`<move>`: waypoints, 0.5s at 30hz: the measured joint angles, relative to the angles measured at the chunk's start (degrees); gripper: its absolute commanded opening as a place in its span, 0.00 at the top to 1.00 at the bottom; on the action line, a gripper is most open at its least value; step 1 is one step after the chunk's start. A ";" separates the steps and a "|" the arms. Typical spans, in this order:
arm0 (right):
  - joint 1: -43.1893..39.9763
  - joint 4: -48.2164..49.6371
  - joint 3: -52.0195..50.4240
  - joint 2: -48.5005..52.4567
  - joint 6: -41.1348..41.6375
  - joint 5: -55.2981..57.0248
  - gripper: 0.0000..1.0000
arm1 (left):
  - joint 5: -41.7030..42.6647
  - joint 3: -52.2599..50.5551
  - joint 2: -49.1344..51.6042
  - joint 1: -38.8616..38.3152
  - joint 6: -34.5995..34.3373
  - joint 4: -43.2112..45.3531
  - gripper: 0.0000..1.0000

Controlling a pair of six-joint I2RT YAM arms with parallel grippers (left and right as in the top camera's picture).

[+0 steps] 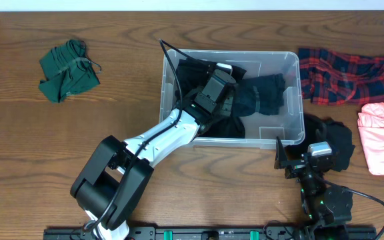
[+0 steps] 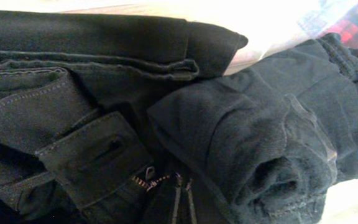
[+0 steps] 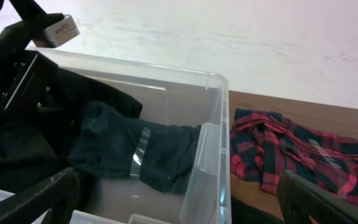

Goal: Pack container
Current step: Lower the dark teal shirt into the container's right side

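Jaws on the right gripper (image 3: 179, 196) gape empty; the left gripper's (image 1: 213, 92) I cannot tell. Dark clothes (image 1: 262, 93) fill the container (image 1: 259, 55); plaid shirt (image 1: 345, 75), pink top (image 1: 382, 137) and green garment (image 1: 67, 69) lie unpacked.

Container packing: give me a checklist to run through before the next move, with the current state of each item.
1. Container upright, top open: ok.
2. Dark clothes lying inside it: ok.
3. Left gripper open or shut, down among the dark clothes: cannot tell.
4. Right gripper open and empty, outside the container: ok.
5. Everything packed: not ok; plaid shirt, pink garment, green garment and black garment lie on the table.
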 measured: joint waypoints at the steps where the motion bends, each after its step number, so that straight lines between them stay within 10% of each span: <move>1: 0.00 0.00 0.00 0.00 0.00 0.00 0.01 | 0.04 0.00 0.00 0.00 0.00 0.02 0.94; 15: 0.00 0.00 0.00 0.00 0.00 0.00 0.01 | 8.07 0.00 0.00 0.00 -0.02 4.00 0.94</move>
